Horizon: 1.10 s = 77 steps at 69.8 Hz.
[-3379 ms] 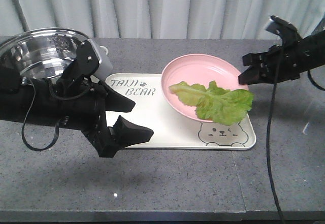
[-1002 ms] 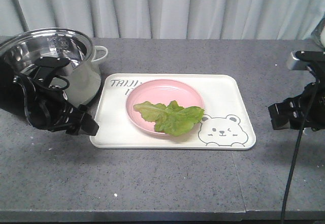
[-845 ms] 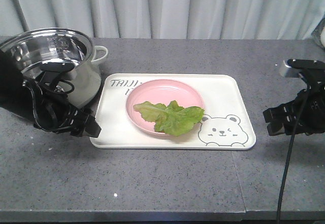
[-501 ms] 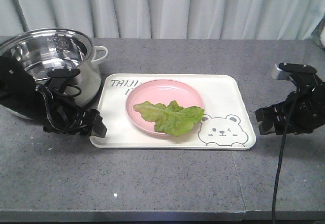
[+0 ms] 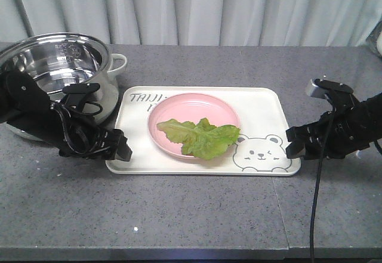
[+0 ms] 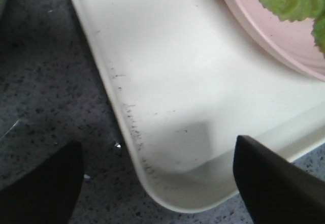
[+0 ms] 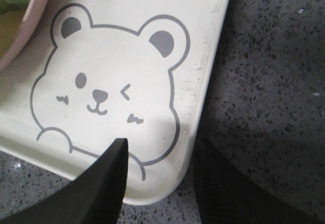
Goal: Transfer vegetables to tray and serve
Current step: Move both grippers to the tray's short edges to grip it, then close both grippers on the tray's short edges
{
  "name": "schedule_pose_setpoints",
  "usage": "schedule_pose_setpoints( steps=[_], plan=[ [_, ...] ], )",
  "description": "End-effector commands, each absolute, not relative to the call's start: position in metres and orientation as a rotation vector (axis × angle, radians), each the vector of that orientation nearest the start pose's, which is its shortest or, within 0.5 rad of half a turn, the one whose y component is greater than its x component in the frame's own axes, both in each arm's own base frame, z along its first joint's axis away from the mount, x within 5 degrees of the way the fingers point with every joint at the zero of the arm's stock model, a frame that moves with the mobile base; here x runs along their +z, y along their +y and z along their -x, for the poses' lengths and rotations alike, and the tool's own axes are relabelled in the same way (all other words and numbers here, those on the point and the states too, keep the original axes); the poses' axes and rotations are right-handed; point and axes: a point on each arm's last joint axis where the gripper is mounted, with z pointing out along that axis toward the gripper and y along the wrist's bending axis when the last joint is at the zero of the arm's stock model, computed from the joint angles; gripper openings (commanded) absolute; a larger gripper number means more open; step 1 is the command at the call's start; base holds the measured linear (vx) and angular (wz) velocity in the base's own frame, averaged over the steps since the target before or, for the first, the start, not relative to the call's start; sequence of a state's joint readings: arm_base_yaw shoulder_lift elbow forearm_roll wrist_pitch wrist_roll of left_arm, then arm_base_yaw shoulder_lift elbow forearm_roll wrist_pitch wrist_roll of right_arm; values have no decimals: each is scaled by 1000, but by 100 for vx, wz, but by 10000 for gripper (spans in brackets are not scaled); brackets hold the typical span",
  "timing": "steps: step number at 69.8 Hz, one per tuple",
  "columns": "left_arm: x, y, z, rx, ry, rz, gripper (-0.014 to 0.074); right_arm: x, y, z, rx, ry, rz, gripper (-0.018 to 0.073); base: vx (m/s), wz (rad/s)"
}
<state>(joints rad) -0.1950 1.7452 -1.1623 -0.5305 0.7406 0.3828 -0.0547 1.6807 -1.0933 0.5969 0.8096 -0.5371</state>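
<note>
Across the whole near view runs a grey speckled table (image 5: 197, 215), with a pale pleated curtain (image 5: 209, 6) hanging behind its far edge. On the table's middle lies the cream tray (image 5: 265, 105), flat, its long side running left to right. To the tray's left, close to its far-left corner, stands a steel pot (image 5: 54, 60) with a white handle. The left arm lies low in front of the pot, hiding its lower wall.

A round pink plate (image 5: 179, 111) sits on the left-centre of the tray and covers part of the grey lettering (image 5: 138, 98). The lettuce leaf (image 5: 200, 138) lies on the plate, toward its near side, its right end draping past the rim toward the bear drawing (image 5: 259, 151).

The left claw (image 6: 157, 183) is at the tray's near-left corner, jaws spread wide. One finger is over the table left of the rim, the other at the tray's near edge, and they grip nothing. The right claw (image 7: 161, 148) is at the near-right corner, also spread and empty. One finger is over the bear's lower part, the other over the table just right of the rim. Whether either claw touches the tray cannot be told. A black cable (image 5: 315, 203) hangs from the right arm across the table's near side.
</note>
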Motion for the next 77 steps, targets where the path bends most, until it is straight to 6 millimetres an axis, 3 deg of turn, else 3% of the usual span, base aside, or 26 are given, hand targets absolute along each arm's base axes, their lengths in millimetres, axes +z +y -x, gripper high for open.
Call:
schedule_pose_setpoints(
  steps=[1, 77],
  plan=[
    [234, -102, -343, -579, 2636, -277, 587, 237, 17, -336, 514, 2615, 152, 300, 0, 0],
    [237, -111, -344, -625, 2598, -247, 556, 230, 17, -340, 507, 2610, 183, 300, 0, 0]
  ],
)
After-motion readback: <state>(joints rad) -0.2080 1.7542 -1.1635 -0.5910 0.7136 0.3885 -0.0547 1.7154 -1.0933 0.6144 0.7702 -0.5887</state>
